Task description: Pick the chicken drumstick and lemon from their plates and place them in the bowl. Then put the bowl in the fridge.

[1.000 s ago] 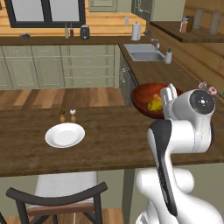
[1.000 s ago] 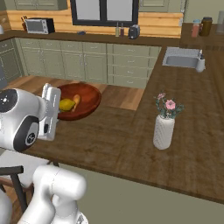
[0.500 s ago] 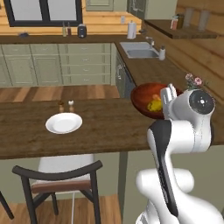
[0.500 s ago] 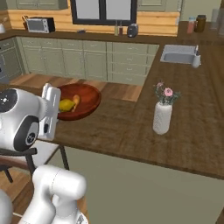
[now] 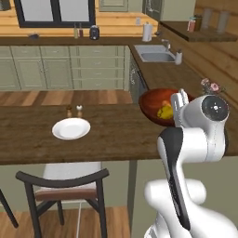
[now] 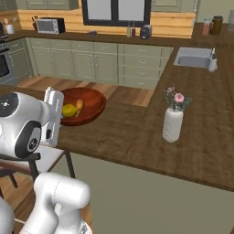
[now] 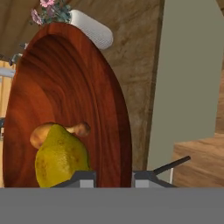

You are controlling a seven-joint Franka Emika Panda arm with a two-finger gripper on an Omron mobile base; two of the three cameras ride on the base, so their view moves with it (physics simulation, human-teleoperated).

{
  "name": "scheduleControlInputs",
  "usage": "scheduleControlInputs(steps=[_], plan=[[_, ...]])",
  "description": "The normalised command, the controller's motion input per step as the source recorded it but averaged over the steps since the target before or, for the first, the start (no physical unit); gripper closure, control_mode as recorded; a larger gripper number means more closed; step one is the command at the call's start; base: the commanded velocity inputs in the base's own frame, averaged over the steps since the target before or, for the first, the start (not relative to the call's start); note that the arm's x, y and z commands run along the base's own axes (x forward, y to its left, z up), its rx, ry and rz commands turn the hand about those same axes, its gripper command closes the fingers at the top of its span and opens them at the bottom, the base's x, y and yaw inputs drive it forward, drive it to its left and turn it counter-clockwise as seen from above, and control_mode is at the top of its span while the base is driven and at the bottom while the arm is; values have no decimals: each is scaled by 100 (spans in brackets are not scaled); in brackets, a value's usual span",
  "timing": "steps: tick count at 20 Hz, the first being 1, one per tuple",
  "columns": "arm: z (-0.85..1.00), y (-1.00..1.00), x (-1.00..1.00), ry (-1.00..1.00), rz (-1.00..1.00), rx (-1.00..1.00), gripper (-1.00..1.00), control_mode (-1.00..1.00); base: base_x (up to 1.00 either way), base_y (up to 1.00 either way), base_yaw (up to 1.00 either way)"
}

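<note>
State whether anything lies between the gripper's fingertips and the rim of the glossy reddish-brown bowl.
Nothing visible does. In the hand view the gripper straddles the rim of the glossy reddish-brown bowl, one fingertip on each side, with the lemon and drumstick inside.

we are seeing the bowl (image 7: 74, 100) glowing a glossy reddish-brown with darker wood-like streaks. inside the bowl, the lemon (image 7: 61, 159) is showing yellow-green with small brown speckles, and the chicken drumstick (image 7: 65, 130) behind the lemon is showing golden-brown. the counter (image 5: 111, 135) under the bowl is showing dark brown wood grain. left of the bowl, a plate (image 5: 71, 128) is showing plain white. right of the bowl, a vase (image 6: 172, 124) is showing ribbed white, holding pink flowers (image 6: 178, 97) with grey-green leaves.
</note>
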Motion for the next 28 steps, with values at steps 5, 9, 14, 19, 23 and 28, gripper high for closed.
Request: scheduleControlInputs(steps=[5,9,14,19,23,28], plan=[[0,0,0,0,0,0,100,100,-49,-35,18],[0,0,0,0,0,0,100,100,-18,-67,9],[0,0,0,0,0,0,100,100,-41,74,13],[0,0,0,0,0,0,100,100,-50,100,18],[0,0,0,0,0,0,100,100,-37,100,16],[0,0,0,0,0,0,100,100,3,100,13]])
